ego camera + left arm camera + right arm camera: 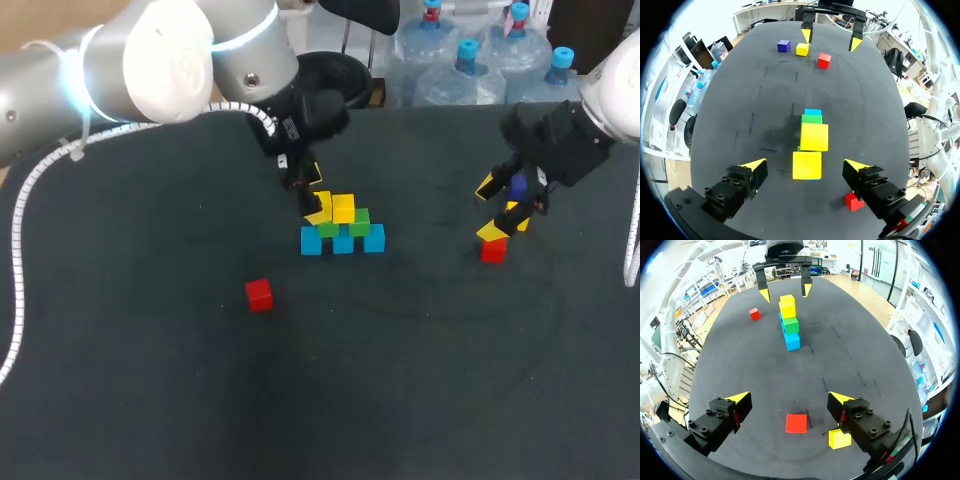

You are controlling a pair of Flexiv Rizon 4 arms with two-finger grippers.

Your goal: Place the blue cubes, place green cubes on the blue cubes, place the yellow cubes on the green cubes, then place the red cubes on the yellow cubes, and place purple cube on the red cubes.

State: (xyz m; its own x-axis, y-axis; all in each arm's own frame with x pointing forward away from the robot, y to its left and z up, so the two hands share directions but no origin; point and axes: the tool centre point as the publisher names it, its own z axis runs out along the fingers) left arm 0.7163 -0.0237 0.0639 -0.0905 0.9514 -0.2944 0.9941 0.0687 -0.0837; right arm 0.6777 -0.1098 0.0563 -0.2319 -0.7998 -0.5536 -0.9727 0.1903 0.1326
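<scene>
A pyramid stands mid-table: blue cubes at the bottom, green cubes on them, yellow cubes on top. My left gripper hangs open over its near end. In the left wrist view the left gripper straddles a yellow cube with a gap on each side. My right gripper is open above a red cube, with a yellow cube beside it and a purple cube behind. In the right wrist view the red cube lies under the open right gripper.
A second red cube lies loose on the dark table, front-left of the pyramid. It also shows in the left wrist view, where this red cube sits just beside one finger.
</scene>
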